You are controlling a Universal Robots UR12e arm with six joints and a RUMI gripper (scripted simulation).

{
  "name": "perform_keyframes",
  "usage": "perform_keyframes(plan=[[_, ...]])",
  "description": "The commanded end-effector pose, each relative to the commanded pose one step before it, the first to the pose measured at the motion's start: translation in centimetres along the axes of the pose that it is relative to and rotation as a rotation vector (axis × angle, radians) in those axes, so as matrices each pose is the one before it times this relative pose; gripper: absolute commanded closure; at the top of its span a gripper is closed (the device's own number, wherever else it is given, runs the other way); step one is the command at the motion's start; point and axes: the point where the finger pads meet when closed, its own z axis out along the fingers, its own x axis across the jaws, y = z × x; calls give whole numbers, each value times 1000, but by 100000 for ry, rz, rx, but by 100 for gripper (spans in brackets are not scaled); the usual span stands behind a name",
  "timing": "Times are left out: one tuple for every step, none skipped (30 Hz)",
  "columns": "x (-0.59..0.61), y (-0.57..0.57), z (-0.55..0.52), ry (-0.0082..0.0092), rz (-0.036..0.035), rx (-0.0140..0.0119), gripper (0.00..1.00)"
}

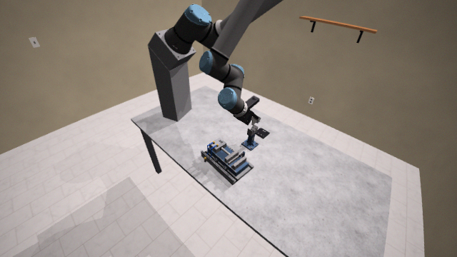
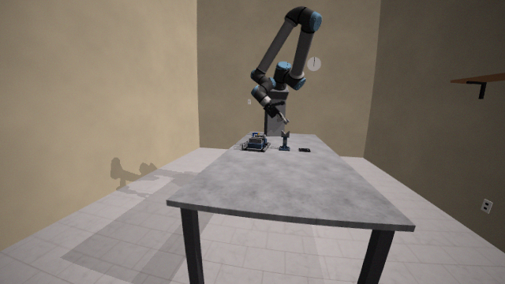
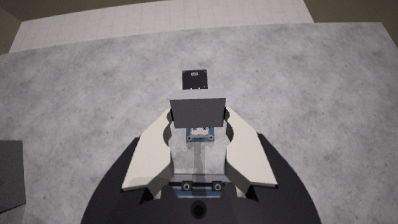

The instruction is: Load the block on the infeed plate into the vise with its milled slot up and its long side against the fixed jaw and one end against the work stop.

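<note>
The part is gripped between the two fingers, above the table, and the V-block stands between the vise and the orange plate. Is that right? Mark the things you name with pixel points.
Not quite: the plate (image 1: 263,133) (image 2: 304,150) (image 3: 194,79) is black, as the wrist view shows. The rest is right.

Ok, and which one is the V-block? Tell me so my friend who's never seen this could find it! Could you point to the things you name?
Find the long grey table (image 1: 321,193) (image 2: 292,185), then the wide blue-and-grey vise (image 1: 238,166) (image 2: 256,144) on it. Between the vise and the flat black plate (image 1: 263,133) (image 2: 304,150) stands the V-block (image 1: 251,138) (image 2: 285,140). It's the only one on a thin post, with a notched top like a letter V.
</note>
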Motion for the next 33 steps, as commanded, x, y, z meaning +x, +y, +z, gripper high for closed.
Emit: perform_keyframes(plan=[[30, -15, -17, 32, -65, -18, 100], [0, 2, 2, 0, 0, 0, 100], [0, 2, 2, 0, 0, 0, 100], [0, 3, 3, 0, 0, 0, 100], [0, 4, 4, 0, 0, 0, 100], [0, 6, 5, 0, 0, 0, 100], [0, 0, 0, 0, 0, 0, 100], [0, 0, 0, 0, 0, 0, 100], [0, 7, 7, 0, 0, 0, 100], [0, 8, 8, 0, 0, 0, 100], [0, 10, 9, 0, 0, 0, 100], [0, 11, 11, 0, 0, 0, 100], [0, 13, 13, 0, 0, 0, 100], [0, 14, 14, 0, 0, 0, 100], [0, 16, 16, 0, 0, 0, 100], [0, 18, 18, 0, 0, 0, 100], [0, 20, 20, 0, 0, 0, 100], [0, 22, 22, 0, 0, 0, 100], [0, 24, 24, 0, 0, 0, 100], [0, 25, 25, 0, 0, 0, 100], [0, 27, 28, 0, 0, 0, 100], [0, 29, 30, 0, 0, 0, 100], [0, 31, 32, 0, 0, 0, 100], [0, 0, 0, 0, 0, 0, 100], [0, 0, 0, 0, 0, 0, 100], [0, 33, 34, 0, 0, 0, 100], [0, 36, 36, 0, 0, 0, 100], [0, 38, 38, 0, 0, 0, 100], [0, 40, 40, 0, 0, 0, 100], [0, 42, 42, 0, 0, 0, 100], [0, 44, 44, 0, 0, 0, 100], [0, 46, 46, 0, 0, 0, 100], [0, 48, 48, 0, 0, 0, 100]])
